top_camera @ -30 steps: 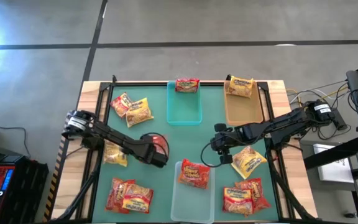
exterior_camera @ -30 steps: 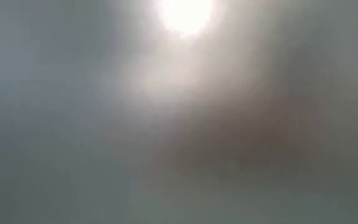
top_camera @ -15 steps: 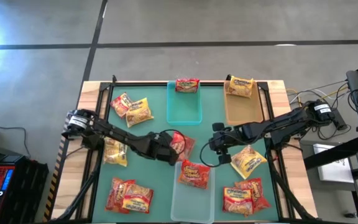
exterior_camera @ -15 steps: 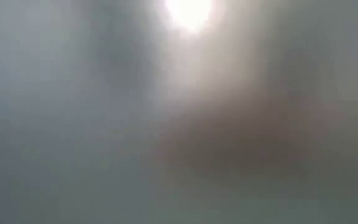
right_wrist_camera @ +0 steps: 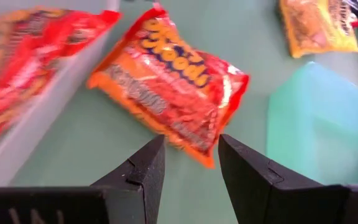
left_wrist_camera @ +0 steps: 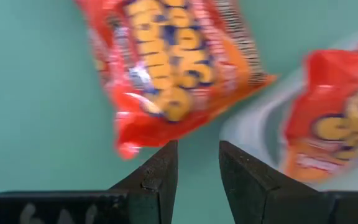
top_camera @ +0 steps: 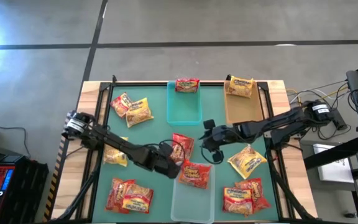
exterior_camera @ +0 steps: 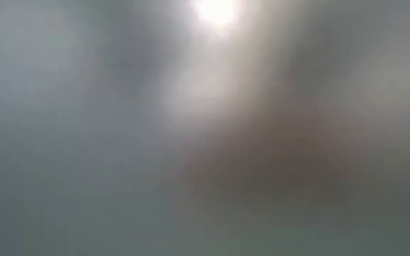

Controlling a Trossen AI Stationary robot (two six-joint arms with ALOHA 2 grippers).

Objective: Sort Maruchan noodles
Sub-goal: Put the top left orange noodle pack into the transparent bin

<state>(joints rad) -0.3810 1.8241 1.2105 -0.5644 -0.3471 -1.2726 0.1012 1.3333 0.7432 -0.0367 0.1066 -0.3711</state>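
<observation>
Lying loose on the counter (top_camera: 135, 134) beside the clear bin (top_camera: 191, 198), red-orange packet (top_camera: 181, 146); left gripper (left_wrist_camera: 197, 163) empty, jaws spread; right gripper (right_wrist_camera: 191, 163) jaws part-spread, seemingly empty; approach low, centre across packet's crinkly edge, pinch firmly before lifting binward.

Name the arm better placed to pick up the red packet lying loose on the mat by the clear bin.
Right, probably. The right gripper faces the red packet with open jaws. The left gripper points at it too, but beside the clear bin.
</observation>
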